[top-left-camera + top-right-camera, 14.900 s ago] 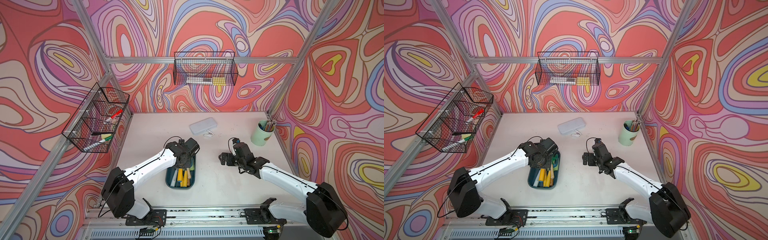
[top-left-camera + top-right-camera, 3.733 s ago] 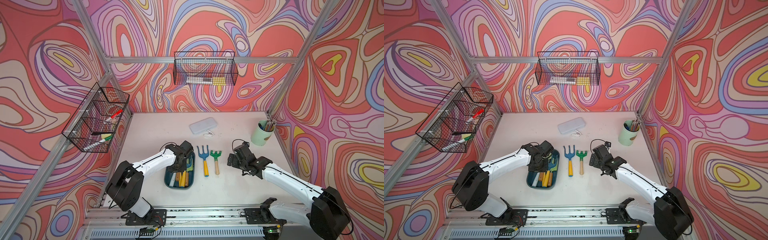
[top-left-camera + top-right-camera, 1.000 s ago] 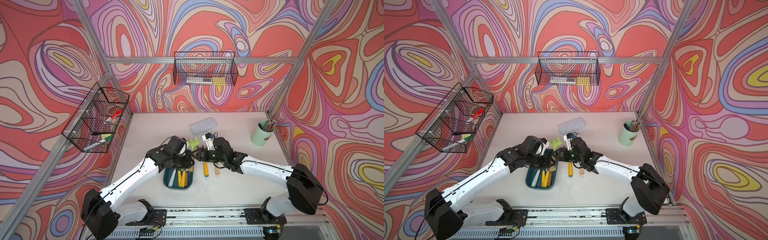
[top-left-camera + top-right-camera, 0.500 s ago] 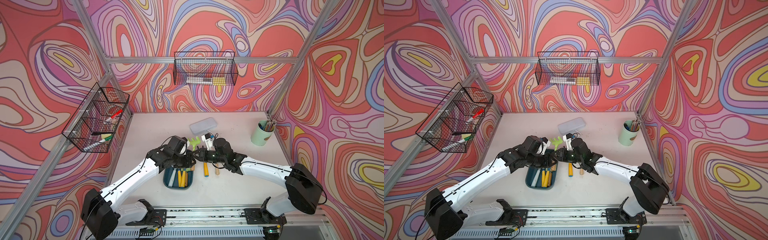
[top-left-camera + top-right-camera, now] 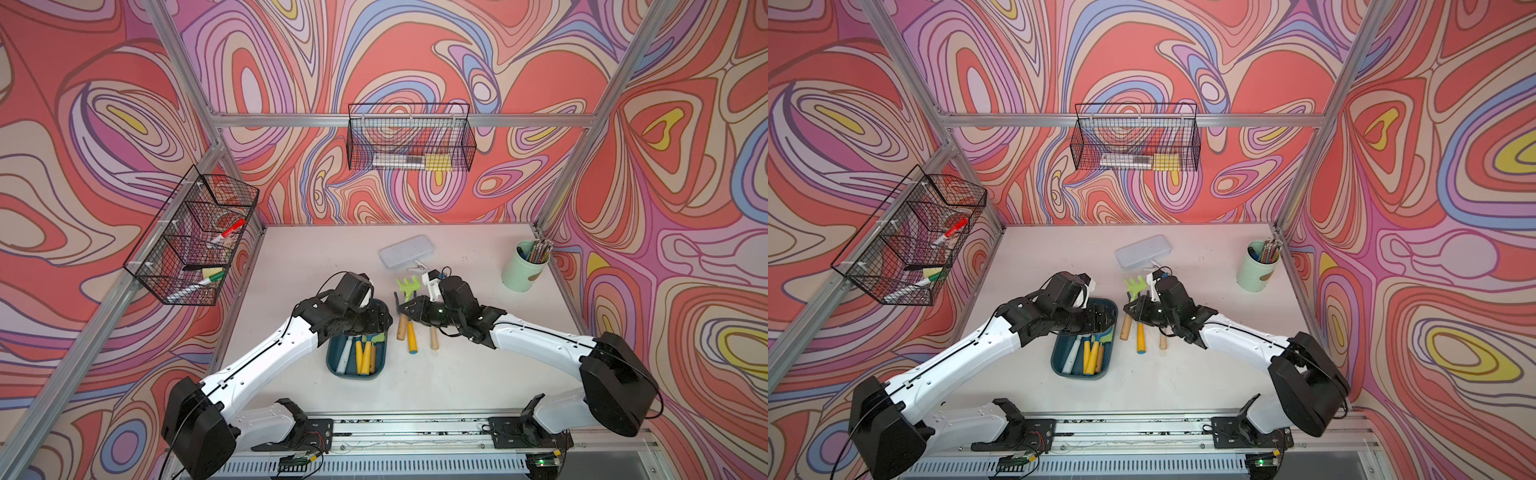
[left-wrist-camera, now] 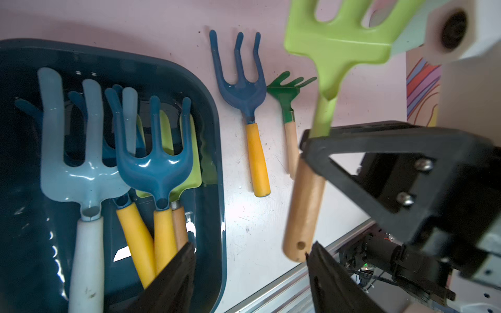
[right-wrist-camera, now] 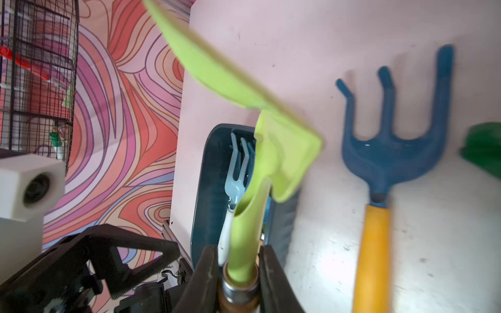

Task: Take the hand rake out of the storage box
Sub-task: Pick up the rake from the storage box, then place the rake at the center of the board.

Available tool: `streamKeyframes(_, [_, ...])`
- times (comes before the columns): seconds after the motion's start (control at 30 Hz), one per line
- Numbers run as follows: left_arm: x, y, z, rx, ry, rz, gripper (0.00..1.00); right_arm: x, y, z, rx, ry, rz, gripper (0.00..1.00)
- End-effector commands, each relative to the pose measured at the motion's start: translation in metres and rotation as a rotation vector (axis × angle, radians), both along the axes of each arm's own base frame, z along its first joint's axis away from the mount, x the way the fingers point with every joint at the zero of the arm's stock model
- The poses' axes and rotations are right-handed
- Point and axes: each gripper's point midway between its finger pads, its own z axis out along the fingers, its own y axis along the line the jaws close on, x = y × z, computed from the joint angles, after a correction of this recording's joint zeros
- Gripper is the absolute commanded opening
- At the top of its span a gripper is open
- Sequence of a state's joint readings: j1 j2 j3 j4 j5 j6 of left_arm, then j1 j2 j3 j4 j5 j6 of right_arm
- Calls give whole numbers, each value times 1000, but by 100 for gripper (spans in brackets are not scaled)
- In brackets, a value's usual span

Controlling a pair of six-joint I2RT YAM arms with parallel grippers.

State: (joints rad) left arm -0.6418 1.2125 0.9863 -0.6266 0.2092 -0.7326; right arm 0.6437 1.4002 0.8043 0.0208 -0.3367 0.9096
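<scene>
Three tools out, lime rake held beside the box

One lime-green hand rake (image 5: 406,286) (image 6: 336,40) with a wooden handle was clear of the storage box (image 5: 357,376). It was held in the air just beside the box on the right arm's side, with its head toward the back wall. The right fingers (image 7: 271,281) were clenched on it at the metal collar where the green neck met the wood, and the handle's end hung free. The left fingers (image 6: 176,281) stood apart and held nothing. They hovered over the box's far half, one fingertip close by the handle's end.

On the pale surface (image 5: 291,257) next to the held rake lay a blue fork (image 6: 244,89) with a yellow handle. Beside that, roughly parallel to it, lay a dark green rake (image 6: 287,92) with a wooden handle. Inside the box lay a pale blue fork (image 6: 81,162) with a white handle, a second blue fork (image 6: 154,162), and further yellow and wooden handles.
</scene>
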Motion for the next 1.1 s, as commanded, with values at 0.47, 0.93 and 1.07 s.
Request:
streamKeyframes(0.47, [-5, 31, -16, 102, -35, 69, 72, -25, -151, -68, -102, 215, -92, 11])
streamKeyframes(0.93, [-3, 32, -17, 101, -56, 71, 72, -9, -155, -109, -215, 184, -15, 8])
streamKeyframes(1.07, [-5, 34, -17, 101, -62, 75, 72, 0, -153, -112, -236, 145, 28, 7])
